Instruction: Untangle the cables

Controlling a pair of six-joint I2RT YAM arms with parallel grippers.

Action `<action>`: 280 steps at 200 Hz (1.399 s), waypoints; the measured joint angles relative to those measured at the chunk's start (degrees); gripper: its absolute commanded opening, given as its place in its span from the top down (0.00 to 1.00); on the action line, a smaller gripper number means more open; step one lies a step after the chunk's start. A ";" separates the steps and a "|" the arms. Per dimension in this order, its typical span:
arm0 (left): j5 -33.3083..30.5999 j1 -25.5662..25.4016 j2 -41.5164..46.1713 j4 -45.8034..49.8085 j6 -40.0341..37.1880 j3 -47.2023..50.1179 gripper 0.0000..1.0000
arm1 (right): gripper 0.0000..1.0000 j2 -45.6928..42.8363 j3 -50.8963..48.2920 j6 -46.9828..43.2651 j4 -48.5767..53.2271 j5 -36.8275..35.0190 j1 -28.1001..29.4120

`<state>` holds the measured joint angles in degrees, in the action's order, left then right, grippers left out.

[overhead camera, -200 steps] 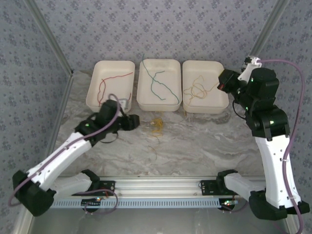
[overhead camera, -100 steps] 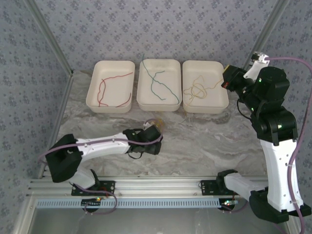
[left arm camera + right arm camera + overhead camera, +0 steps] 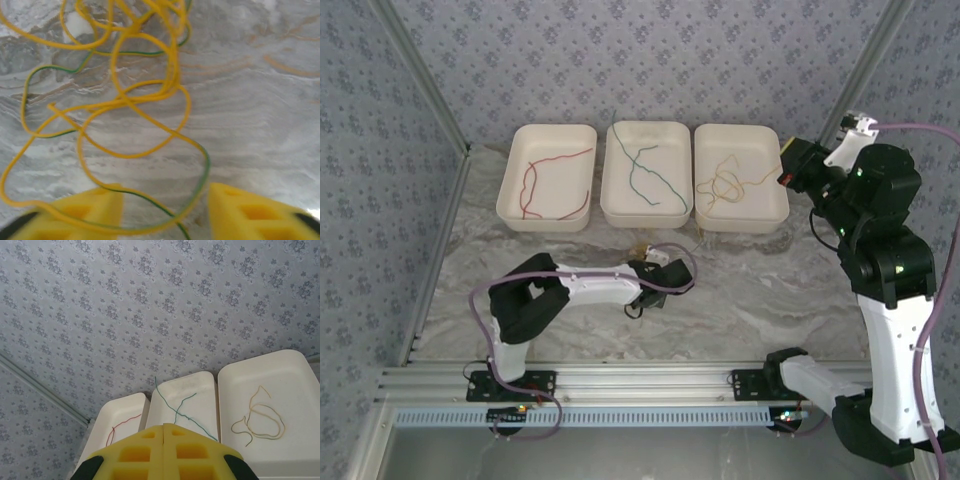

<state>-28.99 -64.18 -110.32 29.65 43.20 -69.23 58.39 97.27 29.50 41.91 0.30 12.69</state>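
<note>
Cables (image 3: pixel 122 102), yellow and tangled, lay mid-frame on the bench (image 3: pixel 770 290), where the left jaws had just swung in, spread astride a loop for the next pick; right jaws pressed together.

Three white trays (image 3: pixel 542 222), two arms (image 3: pixel 585 288), one loose tangle of cables (image 3: pixel 172 75)

Soft, even light fills the overhead view; the trays (image 3: pixel 545 220) cast only faint shadows at the far edge of the counter (image 3: pixel 770 290). The left wrist view is fairly sharp on the cables, only the near yellow pads (image 3: pixel 250 215) out of focus. The right wrist view is bright and sharp.
</note>
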 measured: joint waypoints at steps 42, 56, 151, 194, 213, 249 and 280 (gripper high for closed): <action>-2.45 1.46 1.09 -2.43 0.33 3.65 1.00 | 1.00 0.37 0.63 0.00 0.39 -0.98 -0.46; -2.36 2.99 5.46 -3.39 0.96 9.22 1.00 | 1.00 1.99 3.28 -0.24 1.20 -1.66 -0.94; 17.29 51.28 46.07 -5.49 -0.22 35.19 1.00 | 1.00 9.97 31.54 -3.32 5.75 -10.27 -4.94; 24.39 60.98 44.78 -4.72 -3.85 34.80 1.00 | 1.00 10.88 38.93 -5.66 6.86 -14.21 -5.14; 27.12 65.64 43.76 -4.04 -5.07 34.12 1.00 | 1.00 10.88 39.56 -6.40 6.99 -15.91 -5.18; 30.71 78.09 43.21 -3.76 -6.40 33.53 1.00 | 1.00 10.75 38.95 -7.23 7.50 -19.69 -5.22; 32.44 80.08 39.54 -3.98 -7.21 31.26 1.00 | 1.00 10.40 38.95 -8.07 7.41 -22.47 -5.22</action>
<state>3.44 15.90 -70.78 25.67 35.99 -37.98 68.79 136.22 21.43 49.32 -22.17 7.46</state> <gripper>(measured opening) 0.061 0.067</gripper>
